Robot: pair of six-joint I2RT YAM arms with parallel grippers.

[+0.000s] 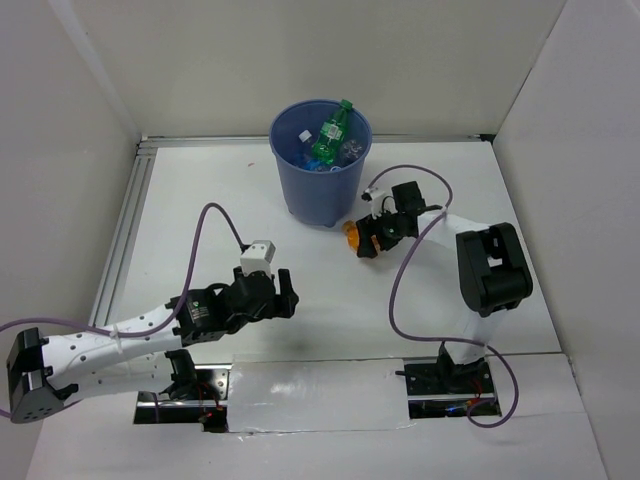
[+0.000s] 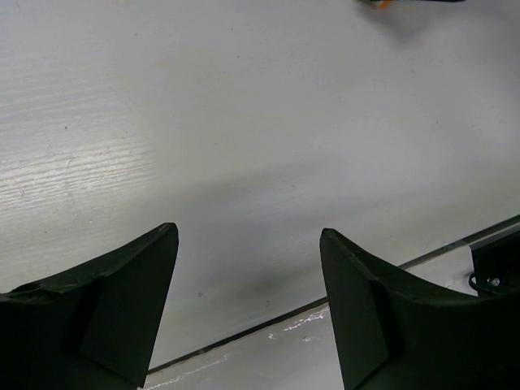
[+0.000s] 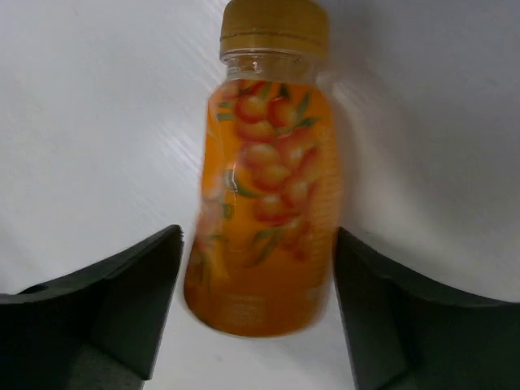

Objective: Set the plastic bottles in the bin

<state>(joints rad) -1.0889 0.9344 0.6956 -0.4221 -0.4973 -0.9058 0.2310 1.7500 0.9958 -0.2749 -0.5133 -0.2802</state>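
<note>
Near the front edge of the worktop [image 1: 200,190], left of its middle, my left gripper [image 1: 285,295] hangs raised. Its jaws stand wide apart, and only bare white surface shows between them.

Further in, right of the middle, my right gripper [image 1: 368,238] reaches toward the left. Its jaws are spread wide too, one on each side of the orange bottle [image 3: 264,203]. That bottle lies between them with its yellow-brown cap [image 3: 275,28] pointing away from my wrist. Pale gaps show at its sides, so I am not clamping it. It looks blurred in my wrist view.

Just beyond, at the middle of the far edge, stands the blue bin [image 1: 310,195]. A green bottle [image 1: 330,135] leans inside it with its cap above the rim, and clear bottles [image 1: 350,150] lie beside it.
</note>
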